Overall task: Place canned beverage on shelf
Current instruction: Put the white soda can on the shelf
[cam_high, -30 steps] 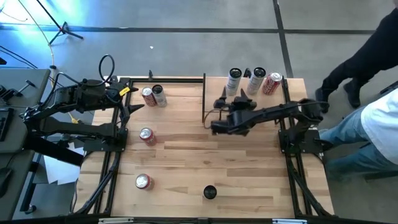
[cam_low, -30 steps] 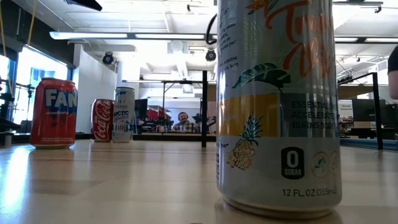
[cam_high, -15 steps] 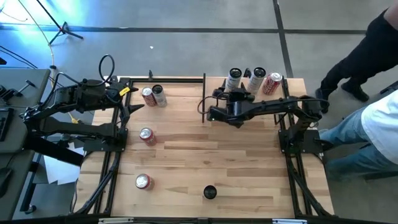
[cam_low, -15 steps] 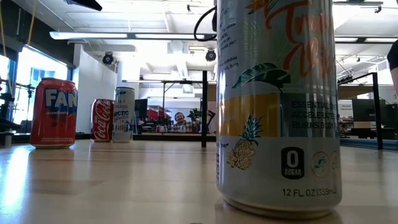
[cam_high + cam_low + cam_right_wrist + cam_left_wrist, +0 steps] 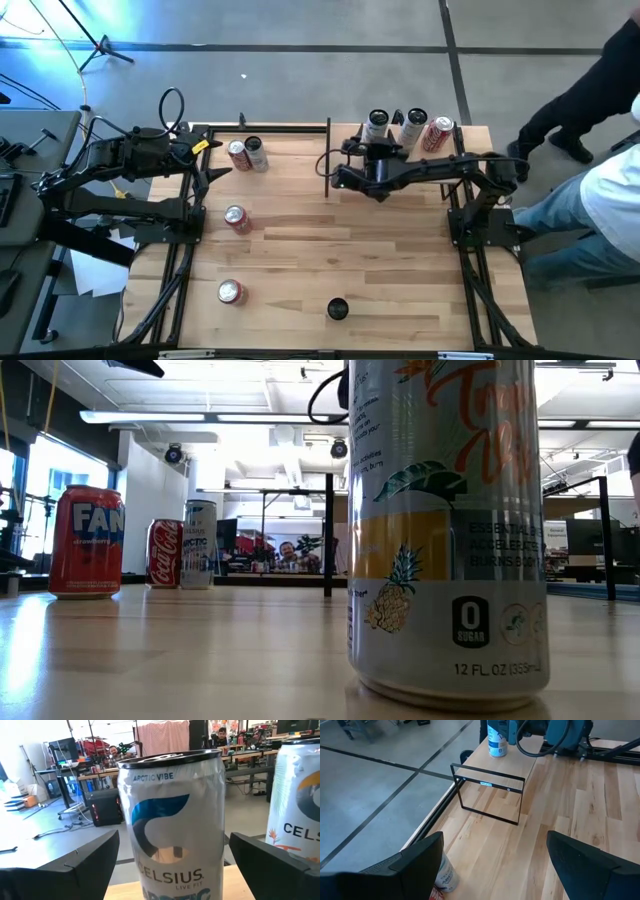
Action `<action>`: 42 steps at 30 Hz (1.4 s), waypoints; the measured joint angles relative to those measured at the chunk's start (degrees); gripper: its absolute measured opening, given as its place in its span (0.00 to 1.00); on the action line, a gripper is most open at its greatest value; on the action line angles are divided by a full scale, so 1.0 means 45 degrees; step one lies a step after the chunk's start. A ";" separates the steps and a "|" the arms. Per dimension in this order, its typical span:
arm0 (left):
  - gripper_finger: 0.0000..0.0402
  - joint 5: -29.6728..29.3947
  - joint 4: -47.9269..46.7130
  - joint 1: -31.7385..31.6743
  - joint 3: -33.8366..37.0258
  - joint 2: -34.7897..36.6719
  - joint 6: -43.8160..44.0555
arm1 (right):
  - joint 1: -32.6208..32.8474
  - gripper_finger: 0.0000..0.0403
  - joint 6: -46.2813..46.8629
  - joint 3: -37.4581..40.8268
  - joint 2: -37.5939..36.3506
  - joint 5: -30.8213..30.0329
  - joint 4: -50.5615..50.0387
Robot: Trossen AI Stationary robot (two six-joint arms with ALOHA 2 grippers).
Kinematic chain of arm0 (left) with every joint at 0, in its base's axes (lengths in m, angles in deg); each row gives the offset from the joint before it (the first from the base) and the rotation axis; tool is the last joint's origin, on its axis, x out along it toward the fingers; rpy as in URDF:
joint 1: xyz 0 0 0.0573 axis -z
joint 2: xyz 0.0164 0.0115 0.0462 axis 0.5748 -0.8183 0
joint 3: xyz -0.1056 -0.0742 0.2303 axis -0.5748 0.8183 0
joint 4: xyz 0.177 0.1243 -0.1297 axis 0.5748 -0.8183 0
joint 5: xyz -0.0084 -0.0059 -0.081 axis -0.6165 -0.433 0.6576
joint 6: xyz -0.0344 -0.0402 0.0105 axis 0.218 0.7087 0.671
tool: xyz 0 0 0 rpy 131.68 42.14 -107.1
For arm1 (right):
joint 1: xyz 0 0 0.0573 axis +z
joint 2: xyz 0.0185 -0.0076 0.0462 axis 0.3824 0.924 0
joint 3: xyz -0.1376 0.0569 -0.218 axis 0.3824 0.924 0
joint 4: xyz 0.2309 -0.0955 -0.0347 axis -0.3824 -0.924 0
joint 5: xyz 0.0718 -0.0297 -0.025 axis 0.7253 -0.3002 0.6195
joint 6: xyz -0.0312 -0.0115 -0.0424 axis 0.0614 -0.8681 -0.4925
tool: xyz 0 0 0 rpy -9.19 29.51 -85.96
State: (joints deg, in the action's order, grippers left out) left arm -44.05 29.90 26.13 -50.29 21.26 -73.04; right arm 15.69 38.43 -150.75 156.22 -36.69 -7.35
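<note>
So the right hand [image 5: 368, 150] is reaching across the shelf [image 5: 400, 170] toward the far edge, fingers spread wide on either side of the white Celsius can [image 5: 172, 820] without touching it. That can [image 5: 377, 126] stands on the shelf's far edge, with a second Celsius can [image 5: 413, 126] just beside it and a red can [image 5: 437, 134] next along, toward the shelf's right corner.

Left of the shelf, on the bare worktop [image 5: 300, 250], two more cans [image 5: 247, 153] sit together near the far edge, with a red can [image 5: 236, 218] nearer and another red one [image 5: 231, 292] closer still to the front. A dark-topped can [image 5: 338, 309] stands at the front edge, well apart from the shelf.

The left hand [image 5: 215, 165] waits well to the left of the shelf, fingers [image 5: 415, 865] released and holding nothing.
</note>
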 joint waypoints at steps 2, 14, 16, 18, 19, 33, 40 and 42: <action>0.83 -0.0021 0.0002 0.0002 0.0003 -0.0003 0.0000 | -0.0024 0.91 0.0000 0.0004 0.0000 0.0005 0.0000; 0.83 -0.0040 0.0005 0.0002 -0.0001 0.0001 0.0000 | -0.0216 0.89 -0.0172 0.0004 0.0000 0.0138 -0.0008; 0.83 -0.0040 0.0003 0.0002 0.0002 -0.0003 0.0000 | -0.0267 0.86 -0.0189 0.0004 -0.0005 0.0411 -0.0043; 0.83 -0.0040 0.0005 -0.0002 0.0000 -0.0003 0.0000 | -0.0326 0.82 -0.0188 0.0004 -0.0005 0.0698 -0.0091; 0.83 -0.0038 0.0004 0.0000 0.0000 -0.0001 0.0000 | -0.0330 0.80 -0.0183 0.0004 -0.0005 0.0886 -0.0102; 0.83 -0.0036 0.0005 0.0001 0.0003 -0.0003 0.0000 | -0.0330 0.65 -0.0189 0.0006 -0.0005 0.1135 -0.0288; 0.83 -0.0032 0.0001 0.0002 0.0002 0.0002 0.0000 | -0.0330 0.65 0.0097 0.0004 -0.0010 0.1137 -0.0652; 0.83 -0.0033 0.0005 0.0002 -0.0002 0.0001 0.0000 | -0.0330 0.65 0.0428 0.0004 -0.0015 0.1115 -0.0983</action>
State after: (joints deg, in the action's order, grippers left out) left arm -44.20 29.92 26.14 -50.30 21.26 -73.04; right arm 14.21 40.36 -150.73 156.15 -31.67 -11.77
